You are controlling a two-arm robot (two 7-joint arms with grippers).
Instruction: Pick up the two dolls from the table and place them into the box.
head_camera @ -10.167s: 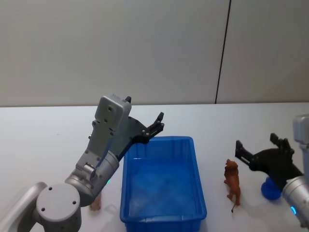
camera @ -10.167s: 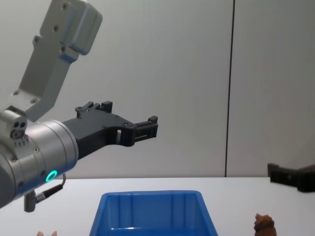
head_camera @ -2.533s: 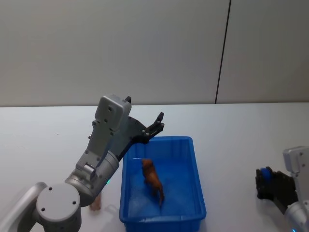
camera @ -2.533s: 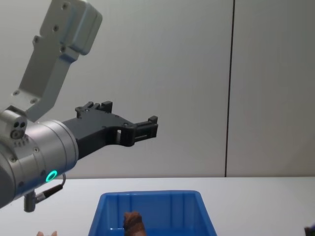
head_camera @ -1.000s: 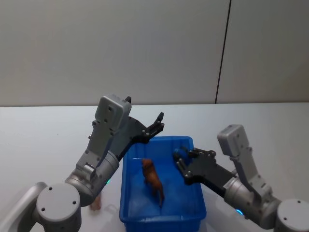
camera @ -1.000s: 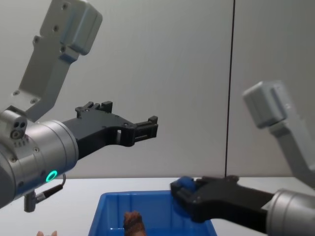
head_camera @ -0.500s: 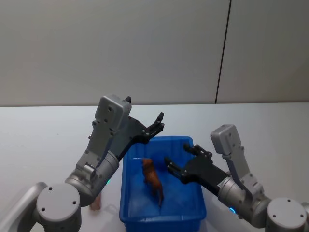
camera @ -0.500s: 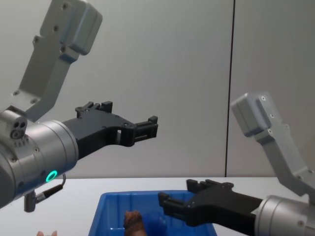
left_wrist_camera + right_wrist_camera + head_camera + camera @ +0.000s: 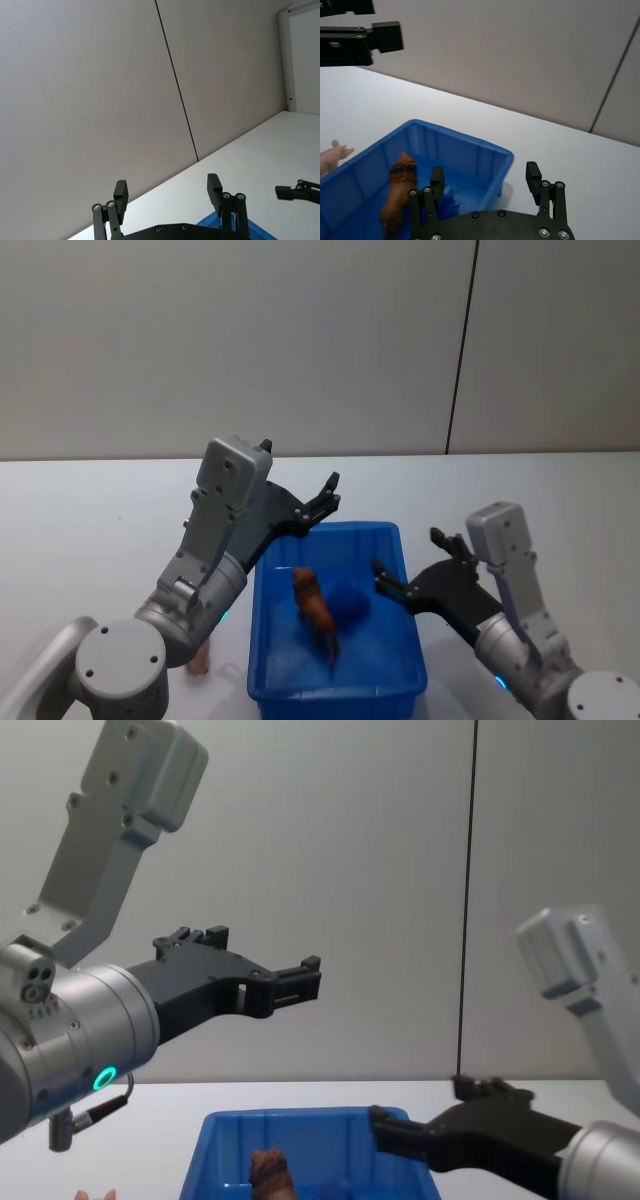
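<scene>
One blue box [image 9: 335, 681] on a white desk [image 9: 80, 510], three small toys, two grippers.

Just off the box's near-left corner, one peach doll [image 9: 200, 660] sits on the desk, partly hidden by the left arm; which way it points cannot be told. Inside the box stands one brown animal doll [image 9: 316, 612], its body running roughly along the box's length and its head toward the far wall. Just beside its right flank, also in the box, lies one blue lump [image 9: 347, 598]. The right gripper [image 9: 408, 552] hangs over the box's right rim, jaws apart and empty. The left gripper [image 9: 167, 189] is raised above the box's far-left corner, jaws apart and empty.
</scene>
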